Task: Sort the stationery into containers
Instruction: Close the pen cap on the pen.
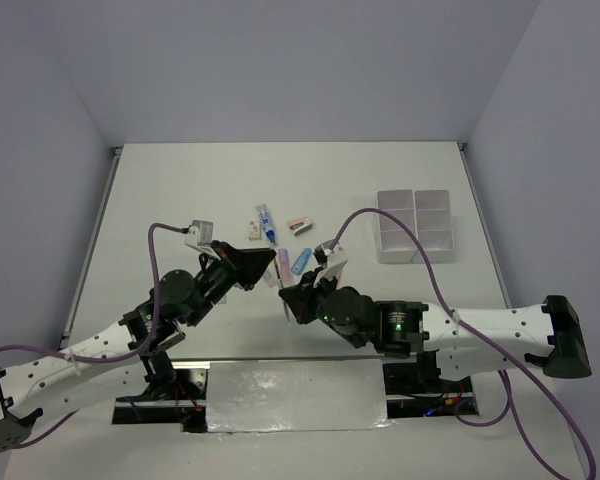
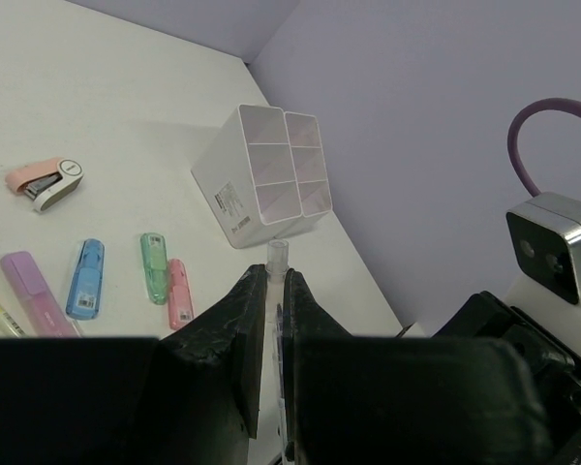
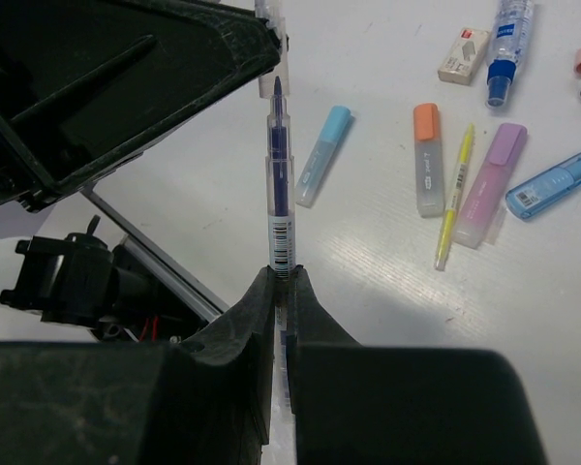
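Pen [image 3: 278, 165] held mid-air by both, likely capping or uncapping: right gripper [image 3: 279, 276] clamps barrel end, left gripper [image 2: 275, 276] pinches cap end

No legible text; only a barcode [image 3: 283, 242] on the pen [image 3: 277, 165]

A white counter [image 1: 180, 190] is enclosed by 3 plain, pale lavender walls [image 1: 300, 60] under soft, even light. A shiny metal plate [image 1: 295, 395] lies at its near edge.
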`<act>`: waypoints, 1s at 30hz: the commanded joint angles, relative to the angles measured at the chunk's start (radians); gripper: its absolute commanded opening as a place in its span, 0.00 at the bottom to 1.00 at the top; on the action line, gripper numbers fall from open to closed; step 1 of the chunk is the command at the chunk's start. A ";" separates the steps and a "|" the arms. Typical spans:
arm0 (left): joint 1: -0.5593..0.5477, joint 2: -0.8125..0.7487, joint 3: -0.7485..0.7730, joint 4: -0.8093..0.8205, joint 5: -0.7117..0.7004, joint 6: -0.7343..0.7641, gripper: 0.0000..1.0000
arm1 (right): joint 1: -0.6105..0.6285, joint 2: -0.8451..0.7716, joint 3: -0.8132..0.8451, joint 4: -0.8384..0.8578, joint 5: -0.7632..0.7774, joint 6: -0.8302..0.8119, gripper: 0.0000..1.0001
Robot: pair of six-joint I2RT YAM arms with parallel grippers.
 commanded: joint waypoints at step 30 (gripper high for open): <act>-0.005 0.025 -0.001 0.071 0.108 0.006 0.00 | -0.125 -0.051 0.069 0.185 -0.005 -0.272 0.00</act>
